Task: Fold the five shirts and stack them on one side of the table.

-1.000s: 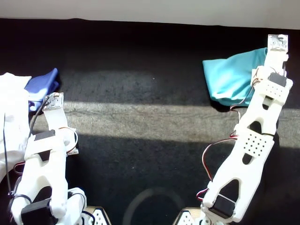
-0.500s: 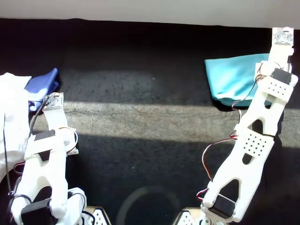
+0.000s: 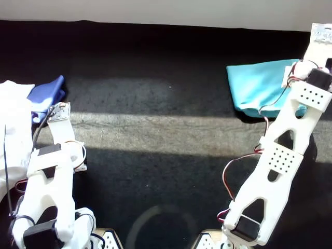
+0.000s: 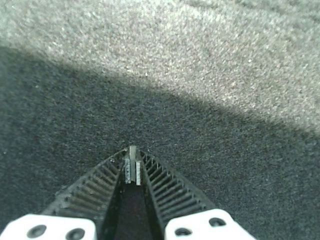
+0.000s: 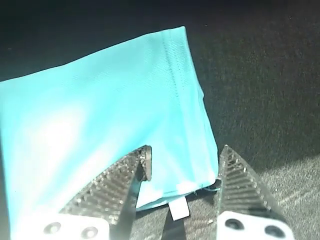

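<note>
A folded teal shirt [image 3: 259,85] lies at the far right of the dark table [image 3: 166,129]. My right gripper [image 3: 321,33] hangs over its right edge, by the near right corner. In the right wrist view that gripper [image 5: 184,159] stands open above the teal shirt [image 5: 100,125], one finger over the cloth and the other over bare table, with nothing between them. A white shirt [image 3: 13,122] and a blue shirt [image 3: 46,96] lie bunched at the left edge. My left gripper [image 3: 59,111] sits beside them, and the left wrist view has this gripper [image 4: 132,162] shut and empty over the table.
A band of sunlight [image 3: 166,132] crosses the middle of the table from left to right. A pale wall strip [image 3: 155,10] runs along the far edge. Both arm bases stand at the near edge, with open table between them.
My right gripper has moved to the right, above the teal shirt's right edge. The shirt's lifted corner has settled flat. The left arm has not moved.
</note>
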Tool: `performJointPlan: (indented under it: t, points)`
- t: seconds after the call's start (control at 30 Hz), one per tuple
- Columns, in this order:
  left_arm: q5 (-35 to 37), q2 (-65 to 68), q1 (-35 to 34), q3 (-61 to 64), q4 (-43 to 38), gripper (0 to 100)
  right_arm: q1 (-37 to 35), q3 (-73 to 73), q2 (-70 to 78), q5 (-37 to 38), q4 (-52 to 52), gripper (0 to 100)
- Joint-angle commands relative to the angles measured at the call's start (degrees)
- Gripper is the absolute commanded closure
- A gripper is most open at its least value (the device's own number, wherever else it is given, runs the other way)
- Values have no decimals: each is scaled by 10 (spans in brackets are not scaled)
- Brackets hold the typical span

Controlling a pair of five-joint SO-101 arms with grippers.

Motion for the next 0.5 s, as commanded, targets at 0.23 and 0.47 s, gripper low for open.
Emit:
performJointPlan:
  t: [0.23,0.47]
  points:
    - [-3,-19,-5,-2,-7,989,-82,-67,-204,-6,124,785]
    - [-3,-19,-5,-2,-7,988,-112,-67,-306,-6,125,785]
